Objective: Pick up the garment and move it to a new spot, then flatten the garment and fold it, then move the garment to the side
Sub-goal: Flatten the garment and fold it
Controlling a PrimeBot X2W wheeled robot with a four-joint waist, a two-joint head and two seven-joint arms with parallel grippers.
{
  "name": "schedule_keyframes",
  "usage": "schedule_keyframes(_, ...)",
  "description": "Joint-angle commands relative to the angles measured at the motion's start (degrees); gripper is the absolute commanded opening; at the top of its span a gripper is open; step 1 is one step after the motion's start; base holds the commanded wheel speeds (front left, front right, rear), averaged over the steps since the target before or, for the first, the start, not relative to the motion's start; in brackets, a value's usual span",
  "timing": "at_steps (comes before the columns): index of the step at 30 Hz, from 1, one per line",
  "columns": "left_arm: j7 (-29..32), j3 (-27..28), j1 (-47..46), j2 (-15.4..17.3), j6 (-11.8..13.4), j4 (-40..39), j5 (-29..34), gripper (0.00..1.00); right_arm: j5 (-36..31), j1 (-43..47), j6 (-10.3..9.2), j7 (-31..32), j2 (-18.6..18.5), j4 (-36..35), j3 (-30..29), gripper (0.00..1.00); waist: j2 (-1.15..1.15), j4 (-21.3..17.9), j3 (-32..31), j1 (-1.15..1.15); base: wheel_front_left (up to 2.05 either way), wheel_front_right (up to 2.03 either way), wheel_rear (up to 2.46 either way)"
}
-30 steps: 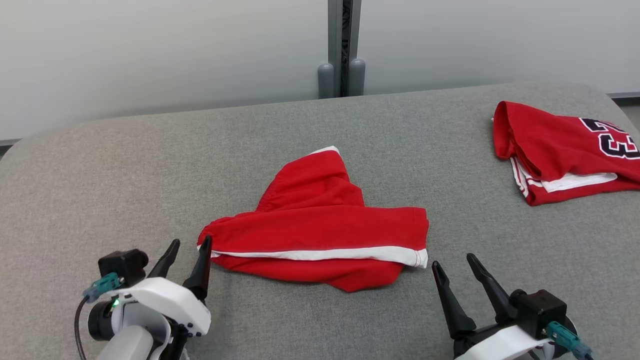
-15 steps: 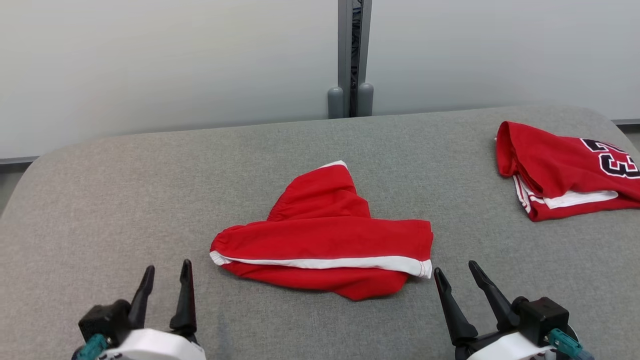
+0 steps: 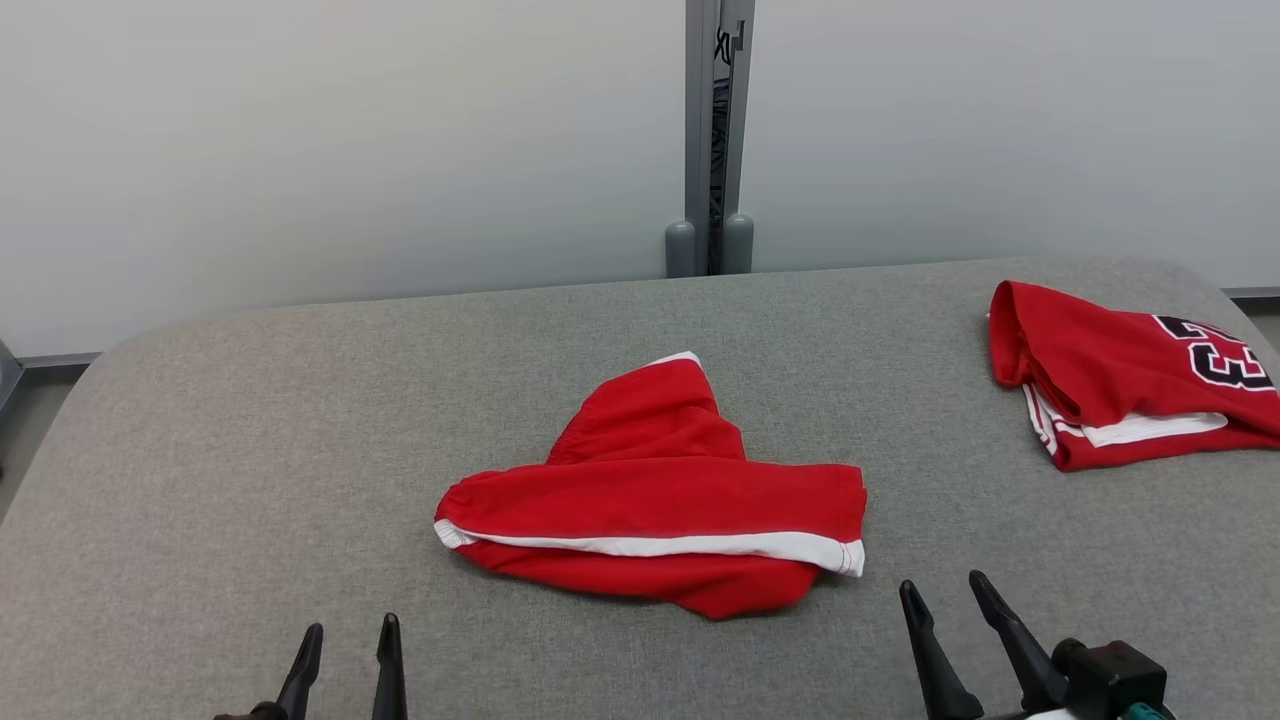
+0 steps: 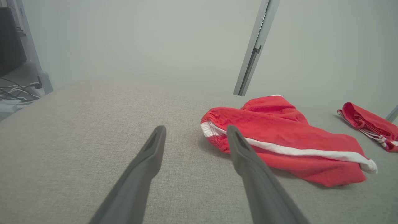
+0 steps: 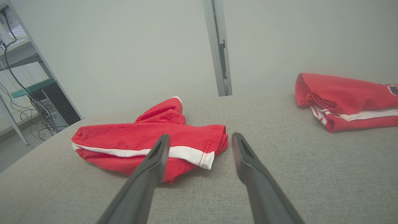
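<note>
Two dark, long-fingered grippers sit at the near edge of a wide grey woven padded table (image 3: 250, 450), both pointing away from the robot. The left gripper (image 3: 349, 628), at the lower left of the head view, has its two fingers spread apart with nothing between them. The right gripper (image 3: 940, 585), at the lower right, is likewise wide open and empty. Just beyond them, near the middle of the table, lies the task's garment: soft red fabric shorts (image 3: 650, 500) with a white stripe along one side, crumpled rather than flat. One long part runs left to right with the stripe along its near side, and a second part bunches away toward the far side, ending in a small white edge. The gathered left end lies ahead and to the right of the left gripper, and the stitched right hem lies ahead and slightly to the left of the right gripper. The cloth looks thin, light and limp, so it will likely sag and unfold when lifted, and it may slip from a shallow pinch. The firmest holds appear to be the gathered left end and the doubled right hem corner, one for each gripper. Farther off, at the right edge, lies a folded red jersey with dark numerals (image 3: 1120, 400), well apart from the shorts. Behind the table stands a pale wall (image 3: 350, 150) split by a grey metal post (image 3: 715, 130).
</note>
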Motion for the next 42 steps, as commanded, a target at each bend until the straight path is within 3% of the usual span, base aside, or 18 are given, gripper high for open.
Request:
schedule_keyframes(1, -0.18, 0.93, 0.63, -0.30, -0.75, -0.03, 1.00, 1.00, 0.41, 0.86, -0.01, -0.04, -0.01, 0.20, 0.08, 1.00, 0.00, 0.16, -0.18, 0.00, 0.00, 0.00, 0.00)
schedule_keyframes(8, -0.18, 2.35, 0.26, -0.88, -2.39, 1.15, 2.40, 1.00, 0.51, 0.34, -0.01, -0.04, -0.07, 1.01, 1.18, 1.00, 0.00, 0.38, -0.23, 0.00, 0.00, 0.00, 0.00)
schedule_keyframes(21, -0.19, 0.61, -2.06, -0.92, -2.95, 3.81, 1.65, 1.00, 0.94, -0.37, -0.01, -0.04, -0.42, 1.19, 1.96, 1.00, 0.00, 0.47, 0.52, 0.00, 0.00, 0.00, 0.00)
schedule_keyframes(33, -0.18, -2.10, -13.97, -0.93, -6.77, 17.79, -3.14, 1.00, 1.08, -2.75, -0.01, -0.04, -1.39, 0.80, 3.40, 1.00, 0.00, -0.07, 5.12, 0.00, 0.00, 0.00, 0.00)
schedule_keyframes(42, -0.18, -3.64, -25.10, -0.91, -8.29, 28.30, -5.30, 1.00, 0.84, -5.25, -0.01, -0.04, -2.01, 0.56, 3.51, 1.00, 0.00, -0.66, 9.29, 0.00, 0.00, 0.00, 0.00)
